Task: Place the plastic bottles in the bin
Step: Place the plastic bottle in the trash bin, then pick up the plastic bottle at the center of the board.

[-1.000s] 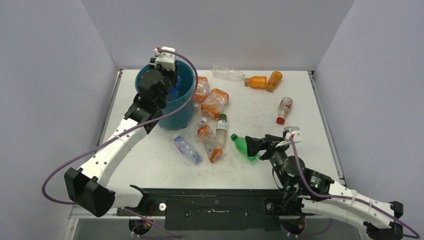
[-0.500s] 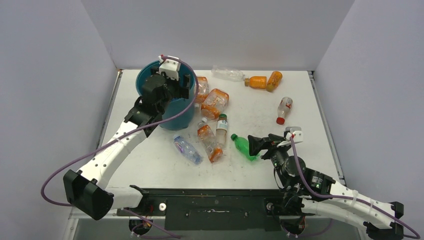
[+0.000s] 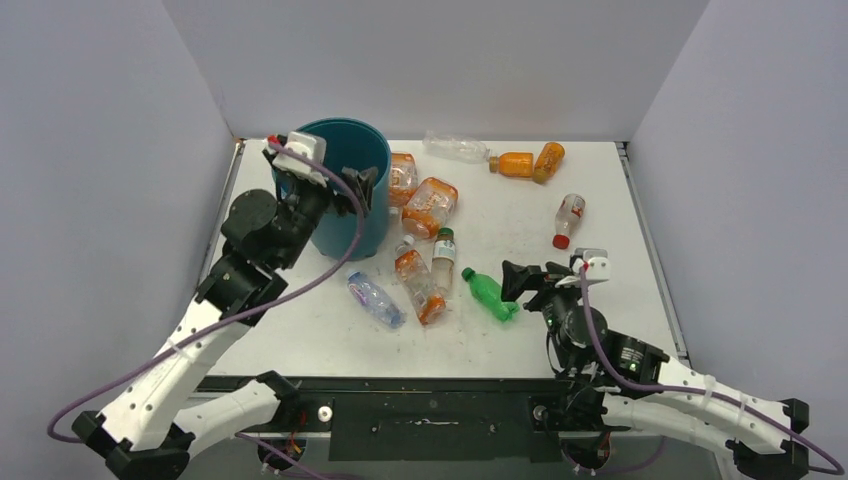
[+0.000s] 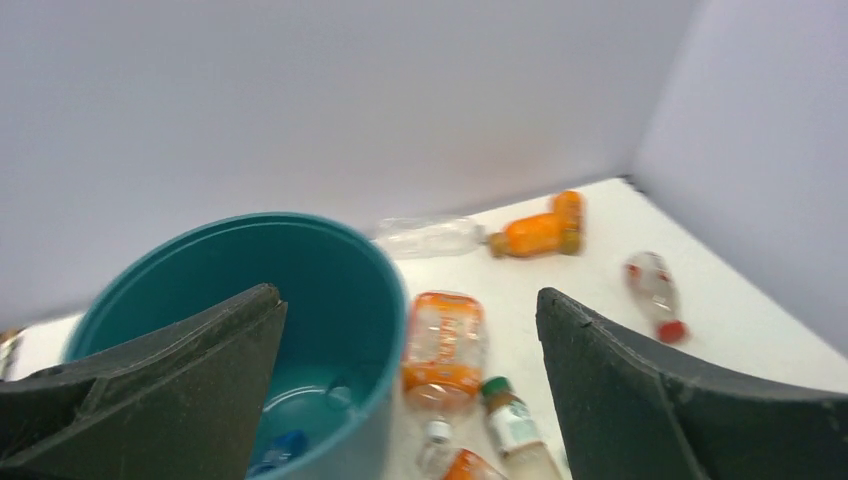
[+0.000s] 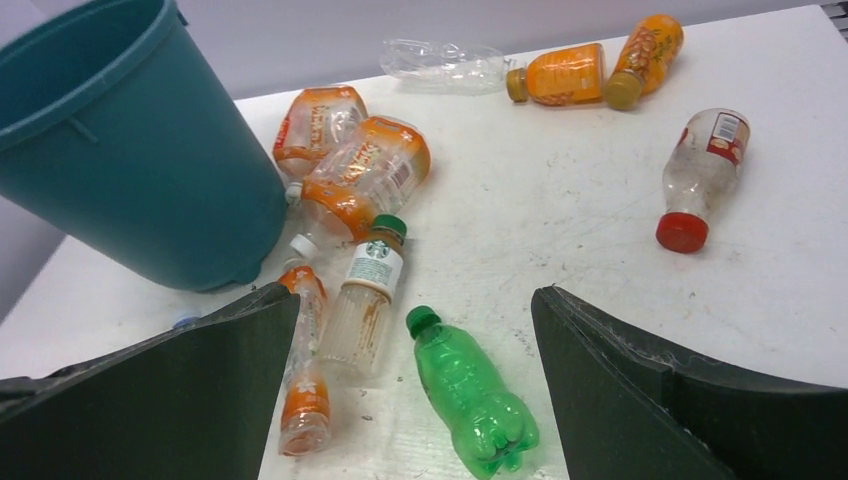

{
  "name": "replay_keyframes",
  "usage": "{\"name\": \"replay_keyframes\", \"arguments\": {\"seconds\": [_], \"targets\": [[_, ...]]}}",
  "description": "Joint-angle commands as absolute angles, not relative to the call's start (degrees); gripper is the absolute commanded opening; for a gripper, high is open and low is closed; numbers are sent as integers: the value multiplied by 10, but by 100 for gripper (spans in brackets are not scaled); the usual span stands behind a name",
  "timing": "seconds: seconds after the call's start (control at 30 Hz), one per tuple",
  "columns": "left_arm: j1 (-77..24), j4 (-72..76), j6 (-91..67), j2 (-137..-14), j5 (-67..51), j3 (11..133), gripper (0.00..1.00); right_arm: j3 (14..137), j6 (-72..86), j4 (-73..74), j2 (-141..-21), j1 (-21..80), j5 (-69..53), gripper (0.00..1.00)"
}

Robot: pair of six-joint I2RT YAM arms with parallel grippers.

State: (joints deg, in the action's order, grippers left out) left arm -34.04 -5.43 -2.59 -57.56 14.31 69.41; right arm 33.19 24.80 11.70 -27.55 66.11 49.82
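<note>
The teal bin [image 3: 345, 215] stands at the table's back left, and a blue-tinted bottle [image 4: 275, 450] lies at its bottom. My left gripper [image 3: 358, 190] hangs open and empty over the bin's near right rim [image 4: 395, 290]. A green bottle [image 3: 490, 295] lies on the table just left of my right gripper [image 3: 525, 280]. In the right wrist view the green bottle [image 5: 470, 390] lies between the open fingers of that gripper [image 5: 415, 292], apart from both. Two wide orange-labelled bottles [image 3: 430, 205] lie against the bin.
Between the arms lie a blue-tinted bottle [image 3: 375, 298], a slim orange-labelled one [image 3: 418, 280] and a green-capped one [image 3: 443, 260]. At the back lie a crushed clear bottle [image 3: 455, 148] and two orange ones [image 3: 515, 163]. A red-capped bottle [image 3: 568, 220] lies right. Grey walls enclose the table.
The left gripper opened over the bin and the arm drew back toward the near left. The right gripper shifted slightly back, uncovering more of the green bottle.
</note>
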Motion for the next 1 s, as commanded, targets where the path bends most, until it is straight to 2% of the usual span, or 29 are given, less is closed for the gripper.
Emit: {"name": "replay_keyframes", "arguments": {"seconds": [0.0, 0.1, 0.17, 0.27, 0.33, 0.4, 0.5, 0.6, 0.73, 0.97], "targets": [[-420, -90, 9, -524, 65, 646, 96, 357, 262, 127, -353, 663, 553, 90], [-472, -114, 14, -516, 11, 607, 96, 365, 310, 145, -423, 642, 579, 90], [-505, -130, 16, -517, 0, 594, 96, 372, 354, 176, -461, 592, 558, 90], [-555, -145, 13, -512, 11, 587, 96, 354, 383, 172, -475, 432, 422, 90], [-569, -142, 16, -502, 24, 580, 96, 328, 395, 135, -462, 267, 271, 90], [-577, -131, 26, -486, 45, 561, 96, 307, 412, 107, -460, 159, 185, 90], [-578, -62, 31, -452, 102, 490, 96, 281, 445, 76, -485, 56, 148, 90], [-582, -59, 39, -446, 149, 477, 96, 245, 481, 32, -515, 7, 139, 90], [-584, -87, 27, -454, 176, 502, 96, 211, 496, -82, -568, 4, 149, 90], [-589, -57, 35, -411, 165, 475, 96, 274, 464, -136, -744, 14, 184, 92]]}}
